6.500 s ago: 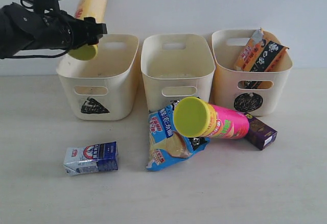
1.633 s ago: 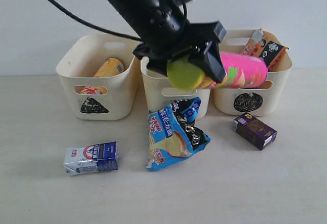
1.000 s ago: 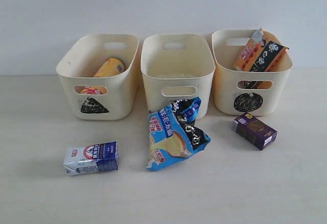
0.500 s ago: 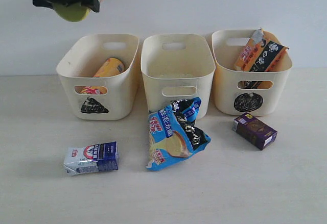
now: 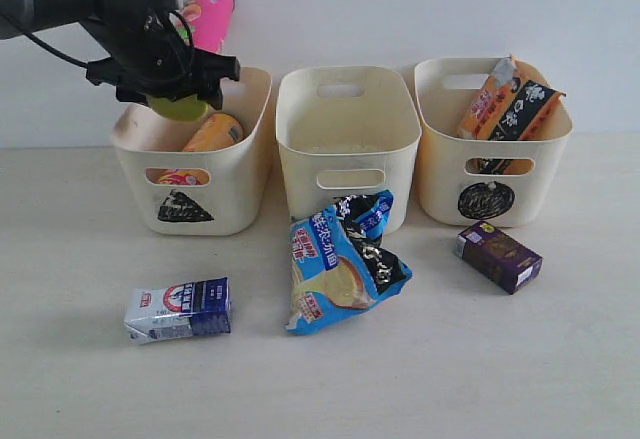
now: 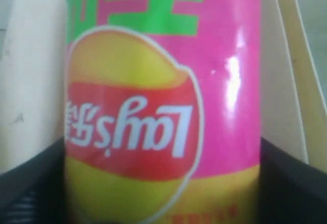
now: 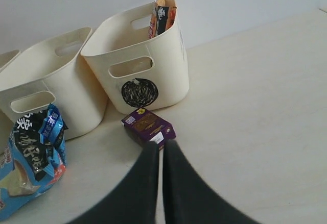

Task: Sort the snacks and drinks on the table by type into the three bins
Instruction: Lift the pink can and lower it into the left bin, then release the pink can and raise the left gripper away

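Pink chip cylinder point(image 5: 208, 11) — clamped in left gripper point(image 5: 165, 71) — tilted above the triangle bin point(image 5: 236, 184).

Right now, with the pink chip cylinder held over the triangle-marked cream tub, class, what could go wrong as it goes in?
1. The pink chip cylinder, clamped in the left gripper, hangs tilted with its lid down. Released so, it may strike the yellow chip cylinder leaning inside and bounce out or stick up.
2. Its lid sits close to the rim of the triangle-marked cream plastic tub. Clipping that rim could shove or tip the tub.
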Controlling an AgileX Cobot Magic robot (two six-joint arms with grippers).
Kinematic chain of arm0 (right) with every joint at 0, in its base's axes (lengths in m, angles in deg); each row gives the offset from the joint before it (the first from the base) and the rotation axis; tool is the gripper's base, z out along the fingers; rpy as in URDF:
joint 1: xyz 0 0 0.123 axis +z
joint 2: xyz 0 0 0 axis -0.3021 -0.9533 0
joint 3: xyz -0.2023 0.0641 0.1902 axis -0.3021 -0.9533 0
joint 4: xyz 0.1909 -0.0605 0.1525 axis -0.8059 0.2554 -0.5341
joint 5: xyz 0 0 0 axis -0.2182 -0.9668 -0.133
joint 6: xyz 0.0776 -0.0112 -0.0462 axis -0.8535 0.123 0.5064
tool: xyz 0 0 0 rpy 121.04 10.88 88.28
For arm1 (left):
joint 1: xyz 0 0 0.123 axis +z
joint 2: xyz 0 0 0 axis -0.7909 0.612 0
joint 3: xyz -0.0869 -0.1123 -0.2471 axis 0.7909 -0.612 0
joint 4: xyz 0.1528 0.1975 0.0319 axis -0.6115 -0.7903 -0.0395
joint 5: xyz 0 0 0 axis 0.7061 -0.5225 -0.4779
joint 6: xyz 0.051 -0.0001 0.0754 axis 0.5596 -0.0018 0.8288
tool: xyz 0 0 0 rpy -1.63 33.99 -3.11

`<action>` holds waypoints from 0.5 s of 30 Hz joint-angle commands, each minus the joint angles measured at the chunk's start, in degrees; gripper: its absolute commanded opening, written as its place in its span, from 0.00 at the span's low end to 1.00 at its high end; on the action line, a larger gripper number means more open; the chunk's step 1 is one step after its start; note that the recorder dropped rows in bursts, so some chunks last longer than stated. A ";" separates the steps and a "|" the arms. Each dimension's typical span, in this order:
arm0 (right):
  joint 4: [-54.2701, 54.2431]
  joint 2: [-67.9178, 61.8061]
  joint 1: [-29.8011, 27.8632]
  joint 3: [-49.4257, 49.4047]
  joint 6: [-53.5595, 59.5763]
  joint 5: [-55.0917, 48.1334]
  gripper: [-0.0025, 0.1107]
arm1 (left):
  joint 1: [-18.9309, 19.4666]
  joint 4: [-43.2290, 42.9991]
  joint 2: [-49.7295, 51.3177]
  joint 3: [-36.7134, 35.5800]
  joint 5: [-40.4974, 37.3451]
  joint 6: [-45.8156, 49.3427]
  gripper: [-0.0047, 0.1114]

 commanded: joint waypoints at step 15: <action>0.17 -0.23 -0.22 0.04 0.15 -0.02 0.02 | 0.78 -1.12 -2.38 -0.02 -3.44 -1.23 0.77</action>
